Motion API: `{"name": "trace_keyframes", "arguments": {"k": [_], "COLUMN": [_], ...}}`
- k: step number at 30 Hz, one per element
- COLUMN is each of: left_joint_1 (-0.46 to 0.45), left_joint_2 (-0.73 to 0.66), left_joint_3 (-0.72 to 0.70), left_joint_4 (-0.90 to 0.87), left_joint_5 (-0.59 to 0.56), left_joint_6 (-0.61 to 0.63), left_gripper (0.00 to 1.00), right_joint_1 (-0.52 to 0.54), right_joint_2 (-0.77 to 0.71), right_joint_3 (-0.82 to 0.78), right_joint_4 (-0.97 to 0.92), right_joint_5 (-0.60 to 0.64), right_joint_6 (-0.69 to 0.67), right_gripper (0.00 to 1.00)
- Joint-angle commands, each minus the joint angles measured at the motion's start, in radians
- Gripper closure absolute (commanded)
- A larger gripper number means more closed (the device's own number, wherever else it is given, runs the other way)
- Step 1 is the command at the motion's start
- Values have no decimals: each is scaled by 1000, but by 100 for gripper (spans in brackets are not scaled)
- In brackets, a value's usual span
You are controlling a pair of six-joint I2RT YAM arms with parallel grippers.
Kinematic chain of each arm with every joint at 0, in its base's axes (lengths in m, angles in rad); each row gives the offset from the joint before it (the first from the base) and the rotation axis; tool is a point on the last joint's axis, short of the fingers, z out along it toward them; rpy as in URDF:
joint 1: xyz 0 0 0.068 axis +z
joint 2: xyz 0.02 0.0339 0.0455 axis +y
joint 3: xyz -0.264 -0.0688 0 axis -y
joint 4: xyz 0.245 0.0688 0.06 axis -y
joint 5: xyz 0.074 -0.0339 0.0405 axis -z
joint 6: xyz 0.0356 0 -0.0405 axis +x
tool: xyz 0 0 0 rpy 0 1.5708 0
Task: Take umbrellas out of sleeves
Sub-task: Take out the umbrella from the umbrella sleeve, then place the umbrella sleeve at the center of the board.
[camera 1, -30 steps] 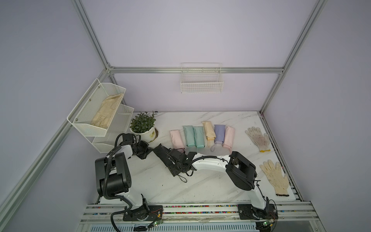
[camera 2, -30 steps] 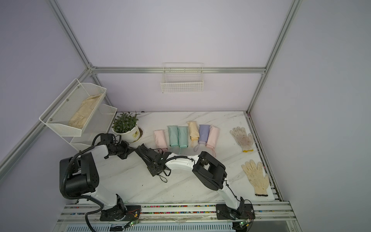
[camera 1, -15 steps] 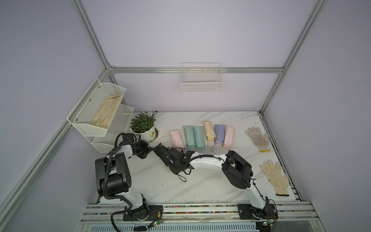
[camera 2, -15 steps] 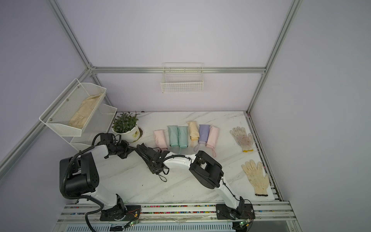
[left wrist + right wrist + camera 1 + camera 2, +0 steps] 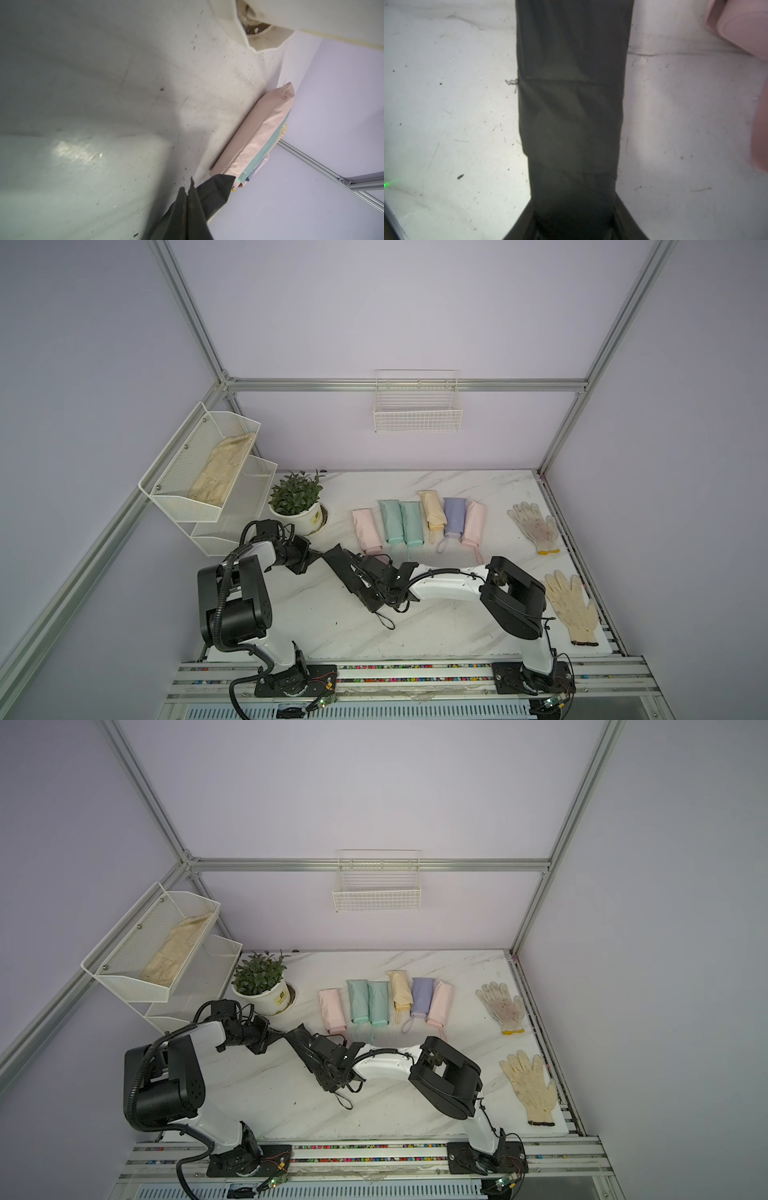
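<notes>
both top views show the left gripper (image 5: 312,560) pinched tight on one end of the black sleeve (image 5: 338,564). the right gripper (image 5: 368,591) clamps the black umbrella (image 5: 571,135) at the other end, low over the table (image 5: 291,614), just in front of the pastel sleeves (image 5: 411,520).

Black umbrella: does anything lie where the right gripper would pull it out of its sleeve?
Nothing visible does. Past the black umbrella only its own wrist loop lies on the table; the pastel umbrellas lie farther back.

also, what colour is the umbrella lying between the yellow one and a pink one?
Lavender: the umbrella shows best in a top view.
</notes>
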Motion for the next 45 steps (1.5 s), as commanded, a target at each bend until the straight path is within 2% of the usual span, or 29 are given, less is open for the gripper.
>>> {"name": "trace_keyframes", "arguments": {"k": [1,18,26,30,33,38,41,45], "left_joint_1": [28,39,22,-2,-22,-38,-38,-38], "left_joint_2": [-44,-53,-84,-85,-82,-17,-5,-54], "left_joint_3": [-9,-3,166,233,298,428,441,389], "left_joint_4": [118,121,-14,-27,-53,-158,-204,-225], "left_joint_5": [-60,-60,-122,-133,-182,-240,-261,-303], "left_joint_6": [-19,-4,187,240,280,326,342,358], "left_gripper": [100,100,100,100,100,100,100,100], "right_joint_1": [18,28,7,-4,-17,-21,-21,-20], "right_joint_2": [-56,-193,-266,-287,-316,-330,-341,-335], "right_joint_3": [-52,-191,-225,-243,-268,-292,-310,-326], "right_joint_4": [-112,-96,-81,-53,-13,1,19,48], "right_joint_5": [-18,43,86,98,81,92,91,82], "right_joint_6": [45,104,88,76,74,59,52,48], "right_gripper": [65,66,66,66,66,66,66,66]}}
